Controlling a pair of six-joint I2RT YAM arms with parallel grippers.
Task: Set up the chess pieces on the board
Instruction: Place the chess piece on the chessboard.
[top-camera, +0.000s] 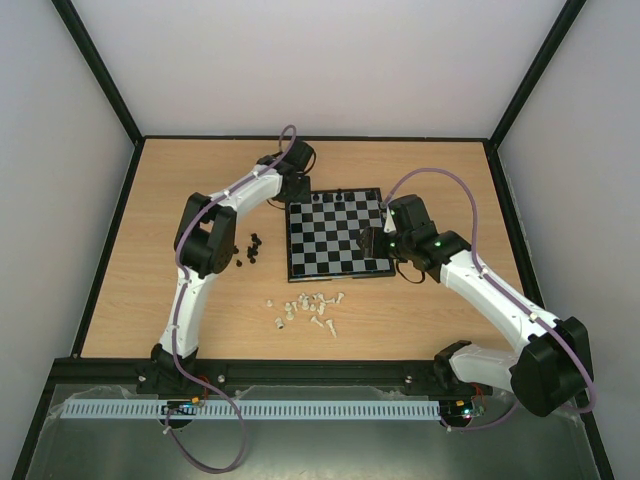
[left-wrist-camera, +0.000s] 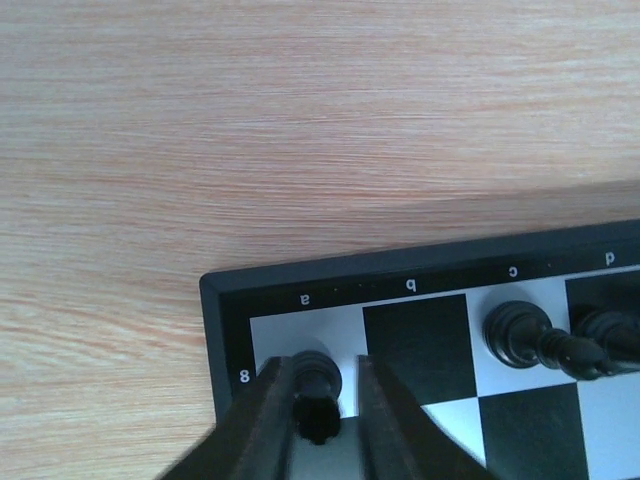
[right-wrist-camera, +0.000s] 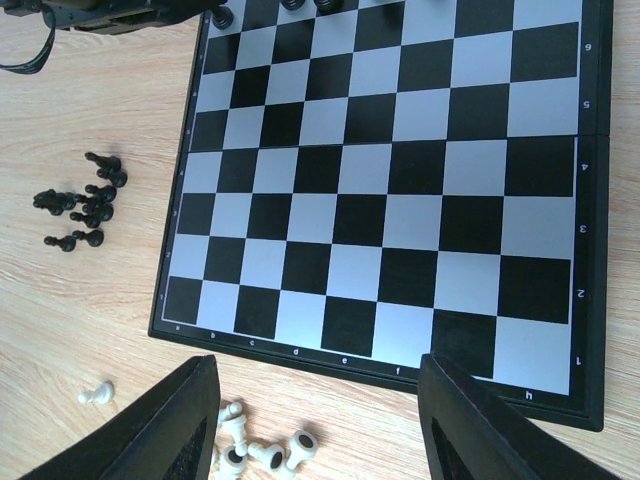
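Note:
The board (top-camera: 335, 235) lies flat mid-table. In the left wrist view a black piece (left-wrist-camera: 318, 372) stands on the board's (left-wrist-camera: 410, 330) corner square a8, between the fingers of my left gripper (left-wrist-camera: 318, 400). The jaws stand narrowly open: the left finger touches the piece and a small gap shows at the right finger. Two more black pieces (left-wrist-camera: 515, 333) stand on c8 and d8. My right gripper (right-wrist-camera: 318, 365) hangs open and empty over the board's (right-wrist-camera: 380, 190) right edge. Loose black pieces (top-camera: 252, 248) lie left of the board, white pieces (top-camera: 310, 308) in front.
The left arm (top-camera: 215, 215) arches over the table's left side to the board's far-left corner. The right arm (top-camera: 480, 290) reaches in from the right. Black frame rails (top-camera: 120, 240) and white walls bound the wooden table. A lone white piece (right-wrist-camera: 97, 395) lies apart from the white heap (right-wrist-camera: 260, 450).

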